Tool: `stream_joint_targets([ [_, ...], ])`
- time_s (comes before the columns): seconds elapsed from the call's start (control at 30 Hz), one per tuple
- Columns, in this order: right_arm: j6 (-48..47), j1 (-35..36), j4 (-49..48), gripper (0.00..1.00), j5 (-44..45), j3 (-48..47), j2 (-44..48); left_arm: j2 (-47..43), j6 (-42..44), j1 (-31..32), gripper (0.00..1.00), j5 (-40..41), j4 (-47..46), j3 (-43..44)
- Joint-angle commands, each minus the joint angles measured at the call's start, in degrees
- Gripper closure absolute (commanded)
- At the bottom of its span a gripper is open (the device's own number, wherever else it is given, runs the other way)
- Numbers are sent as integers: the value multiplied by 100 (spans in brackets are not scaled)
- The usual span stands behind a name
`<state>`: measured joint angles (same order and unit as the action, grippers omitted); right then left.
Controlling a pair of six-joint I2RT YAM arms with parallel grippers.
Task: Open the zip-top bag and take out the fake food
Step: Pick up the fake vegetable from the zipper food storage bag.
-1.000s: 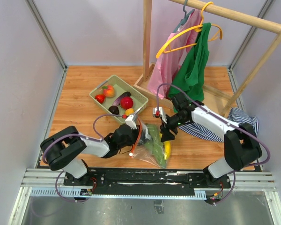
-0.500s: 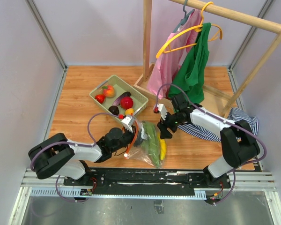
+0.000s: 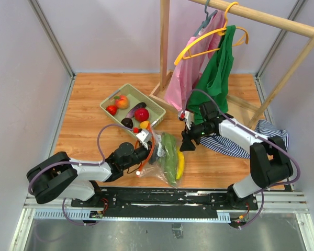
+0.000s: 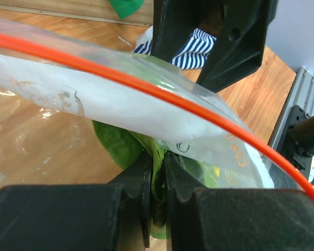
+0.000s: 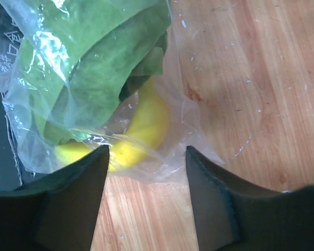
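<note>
The zip-top bag (image 3: 165, 172) lies crumpled on the wooden floor near the front, holding a green leafy piece (image 3: 169, 154) and a yellow banana (image 3: 180, 166). My left gripper (image 3: 152, 151) is shut on the green leafy piece at the bag's left side. In the left wrist view its jaws (image 4: 157, 172) pinch the green leaf (image 4: 115, 144) below the orange-red zip strip (image 4: 146, 89) and the white label (image 4: 120, 104). My right gripper (image 3: 186, 145) is open just above the bag's right edge. In the right wrist view its tips (image 5: 146, 154) straddle the bag's corner (image 5: 172, 162) next to the banana (image 5: 146, 123). More fake food (image 3: 141, 114) lies in the basket.
The pale green basket (image 3: 154, 107) stands behind the bag. A wooden clothes rack (image 3: 164, 47) with pink and green garments on hangers stands at the back right. A striped cloth (image 3: 267, 133) lies under the right arm. Metal rails run along the near edge.
The bag has slid a little to the left with my left gripper. My right wrist has swung back and to the right, its open tips staying by the bag's right edge.
</note>
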<state>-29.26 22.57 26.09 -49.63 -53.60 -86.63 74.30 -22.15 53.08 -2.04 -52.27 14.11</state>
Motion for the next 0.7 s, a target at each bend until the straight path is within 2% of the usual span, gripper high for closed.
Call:
stream_joint_targets([
  [0.0,-132,142,296,48,-411,-132,-148,3,291,51,100,-177,-345,142],
  [0.07,-139,151,339,69,-282,-187,-174,-7,299,53,100,-157,-339,147],
  [0.13,-137,132,338,94,-81,-203,-172,-69,303,52,100,-115,-307,113],
  [0.17,-135,115,336,99,23,-203,-158,-123,300,53,100,-74,-278,76],
  [0.47,166,-191,-106,99,1119,41,143,-1186,190,53,100,674,325,-456],
  [0.67,176,-218,-108,99,1372,39,120,-2034,108,43,100,1142,970,-630],
])
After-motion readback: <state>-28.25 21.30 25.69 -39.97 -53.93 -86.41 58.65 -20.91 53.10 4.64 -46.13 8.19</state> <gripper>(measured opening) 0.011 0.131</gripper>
